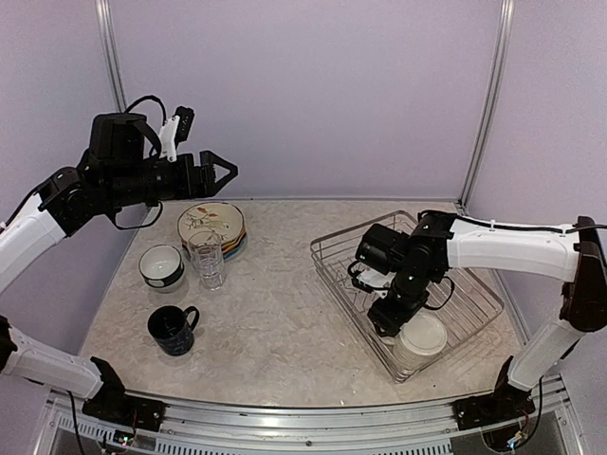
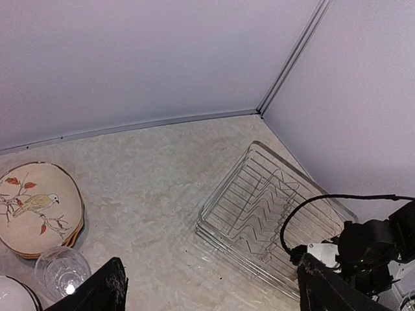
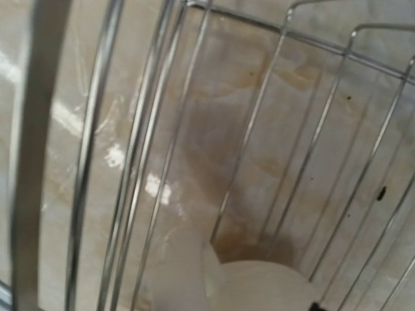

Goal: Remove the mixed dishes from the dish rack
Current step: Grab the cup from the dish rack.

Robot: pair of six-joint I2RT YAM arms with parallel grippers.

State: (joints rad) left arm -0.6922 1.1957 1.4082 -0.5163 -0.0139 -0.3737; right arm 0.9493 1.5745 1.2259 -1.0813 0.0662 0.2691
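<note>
The dish rack [image 1: 471, 301] stands on the right of the table and holds only the large cream mug [image 1: 420, 341], in its near corner. My right gripper [image 1: 383, 320] reaches down into the rack, right beside the mug's left side. In the right wrist view the cream mug [image 3: 266, 285] fills the bottom edge over the rack wires [image 3: 249, 129]; my fingers do not show there. My left gripper [image 1: 226, 172] is open and empty, raised high above the floral plate stack [image 1: 211, 226]. Its view shows the rack [image 2: 259, 201] and the top plate [image 2: 35, 207].
A pale bowl [image 1: 161, 265], a clear glass [image 1: 209, 261] and a navy mug [image 1: 174, 330] stand on the left of the table near the plates. The glass [image 2: 61, 272] also shows in the left wrist view. Walls close the back and both sides.
</note>
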